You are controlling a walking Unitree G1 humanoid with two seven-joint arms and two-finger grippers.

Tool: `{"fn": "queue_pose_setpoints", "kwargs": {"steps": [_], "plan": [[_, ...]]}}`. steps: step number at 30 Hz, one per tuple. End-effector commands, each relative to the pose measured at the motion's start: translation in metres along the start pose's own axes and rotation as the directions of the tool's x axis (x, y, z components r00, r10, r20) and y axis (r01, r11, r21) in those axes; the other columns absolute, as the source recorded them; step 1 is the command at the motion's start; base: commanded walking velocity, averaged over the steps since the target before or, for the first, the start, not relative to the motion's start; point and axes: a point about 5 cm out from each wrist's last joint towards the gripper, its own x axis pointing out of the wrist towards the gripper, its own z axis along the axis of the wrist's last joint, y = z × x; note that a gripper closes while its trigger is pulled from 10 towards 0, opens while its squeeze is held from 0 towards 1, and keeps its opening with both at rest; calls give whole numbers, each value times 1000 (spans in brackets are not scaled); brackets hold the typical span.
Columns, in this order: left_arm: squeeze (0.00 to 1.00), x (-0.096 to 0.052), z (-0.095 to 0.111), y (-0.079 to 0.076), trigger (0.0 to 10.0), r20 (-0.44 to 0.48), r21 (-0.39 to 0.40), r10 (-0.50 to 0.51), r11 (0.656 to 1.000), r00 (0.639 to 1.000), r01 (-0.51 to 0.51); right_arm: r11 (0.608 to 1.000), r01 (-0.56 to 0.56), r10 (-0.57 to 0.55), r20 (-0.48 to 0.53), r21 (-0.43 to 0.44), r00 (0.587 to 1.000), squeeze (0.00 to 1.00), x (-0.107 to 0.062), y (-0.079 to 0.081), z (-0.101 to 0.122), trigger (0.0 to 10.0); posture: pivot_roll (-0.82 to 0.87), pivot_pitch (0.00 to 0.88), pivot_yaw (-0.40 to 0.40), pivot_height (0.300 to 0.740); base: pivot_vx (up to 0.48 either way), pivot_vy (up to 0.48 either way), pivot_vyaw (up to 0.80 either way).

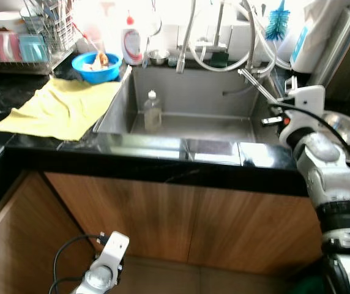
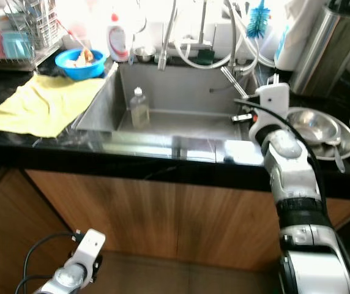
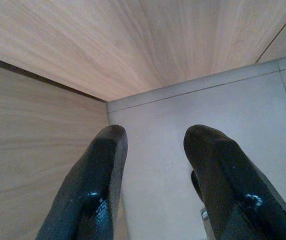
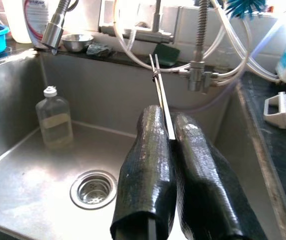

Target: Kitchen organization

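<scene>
— How are the arms posed?
— The right gripper (image 4: 170, 135) reaches over the sink's (image 1: 187, 98) right edge, fingers pressed together on a pair of thin metal chopsticks (image 4: 159, 82) that jut out toward the taps. The left gripper (image 3: 155, 150) hangs low by the wooden cabinet (image 1: 181, 214), fingers apart, holding nothing.
— What do the chopsticks look like?
— Two slim silvery rods, seemingly joined near the far end, though that's hard to tell.
— Counts?
— One clear bottle (image 1: 152, 111) upright in the basin, one blue bowl (image 1: 96, 66), one yellow cloth (image 1: 62, 107), one steel bowl (image 2: 312, 125) on the right counter.
</scene>
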Motion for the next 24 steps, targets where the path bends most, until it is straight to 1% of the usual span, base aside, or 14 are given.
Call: {"fn": "queue_pose_setpoints", "kwargs": {"steps": [1,3,6,9,10,11,12,16,17,19,20,22,23,24], "plan": [[0,-1,-5,1,10000,-23,-6,3,1000,1000,-4,1000,-10,10,15,-2,1000,0,4,-2,6,10000,-70,0,-11,740,0,0,0],[0,-1,-6,1,10000,-28,-6,3,1000,1000,-3,1000,-27,27,14,11,1000,0,5,0,5,10000,-74,0,-9,740,0,0,0],[0,-1,-7,0,10000,-34,-3,1,1000,999,-1,1000,-19,19,-6,-4,1000,0,6,1,-3,10000,-71,0,-12,740,0,0,0],[0,-1,-6,0,10000,-27,-9,4,1000,1000,-4,1000,-21,22,133,-7,991,0,3,8,8,10000,-70,0,-13,740,0,0,0],[0,-1,-6,0,10000,-27,-9,4,1000,1000,-4,1000,-21,22,133,-7,991,0,3,8,8,10000,-70,0,-13,740,0,0,0],[0,-1,-6,0,10000,-26,-9,3,1000,1000,-4,1000,5,1,235,-26,972,0,-1,13,19,10000,-74,0,-12,740,0,0,0],[0,-1,-6,0,10000,-25,-7,3,1000,1000,-3,999,18,-5,274,-44,962,0,-4,17,22,10000,-74,0,-13,740,0,0,0],[0,-1,-6,0,10000,-22,-6,2,1000,1000,-3,995,49,-13,362,-89,932,0,-18,31,22,10000,-75,0,-16,740,0,0,0],[0,-1,-6,0,10000,-21,-7,4,1000,1000,-4,991,93,-47,409,-95,912,0,-29,39,17,10000,-78,0,-16,740,0,0,0],[0,-1,-6,0,10000,-20,-7,5,1000,1000,-5,985,126,-65,429,-117,901,0,-37,44,11,10000,-78,0,-16,740,0,0,0],[0,-1,-6,0,10000,-16,-5,3,1000,1000,-3,977,159,-82,441,-141,894,0,-50,53,-2,10000,-69,0,-12,740,0,0,0],[0,-1,-6,1,10000,-14,-5,3,1000,1000,-3,973,169,-82,445,-158,892,0,-55,56,-6,10000,-68,0,-12,740,0,0,0],[0,-1,-6,2,10000,-13,-3,3,1000,1000,-3,961,187,-75,453,-206,888,0,-63,63,-11,10000,-76,0,-8,740,0,0,0],[0,-1,-6,2,10000,-13,-3,3,1000,1000,-3,961,187,-75,453,-206,888,0,-63,63,-11,10000,-76,0,-8,740,0,0,0]]}}
